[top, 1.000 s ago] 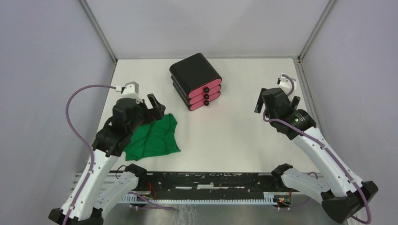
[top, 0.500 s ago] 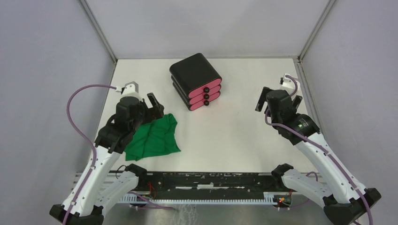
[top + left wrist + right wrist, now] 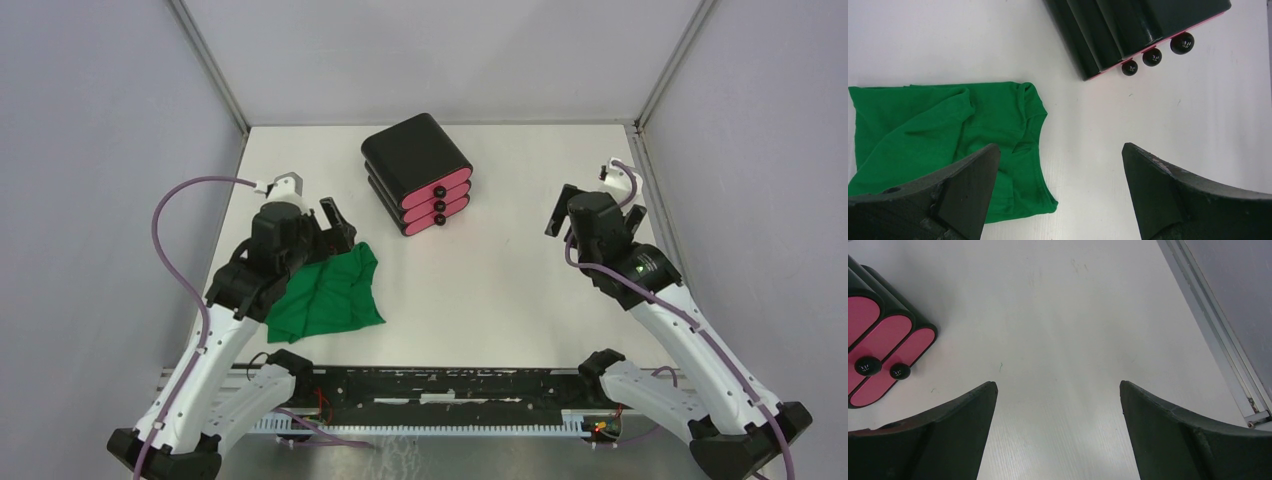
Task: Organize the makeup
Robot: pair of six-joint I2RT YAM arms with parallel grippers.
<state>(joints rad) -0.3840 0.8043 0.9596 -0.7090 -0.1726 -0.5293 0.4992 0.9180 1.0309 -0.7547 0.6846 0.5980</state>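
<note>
No makeup item shows in any view; the sponges, pad, puff, tube and compact are hidden or out of view. My left gripper (image 3: 333, 222) is open and empty, held above the far edge of the green cloth (image 3: 325, 293); in the left wrist view (image 3: 1058, 170) its jaws stand wide apart over the cloth's corner (image 3: 948, 130). My right gripper (image 3: 592, 208) is open and empty above bare table at the right; in the right wrist view (image 3: 1058, 390) nothing lies between its jaws.
A black box with three shut pink drawers (image 3: 418, 172) stands at the back middle, also in the left wrist view (image 3: 1128, 25) and the right wrist view (image 3: 878, 340). A metal frame rail (image 3: 1218, 340) borders the table's right edge.
The left arm has stayed almost still over the cloth. The right arm has hardly moved and now holds still. Both grippers stay open.
</note>
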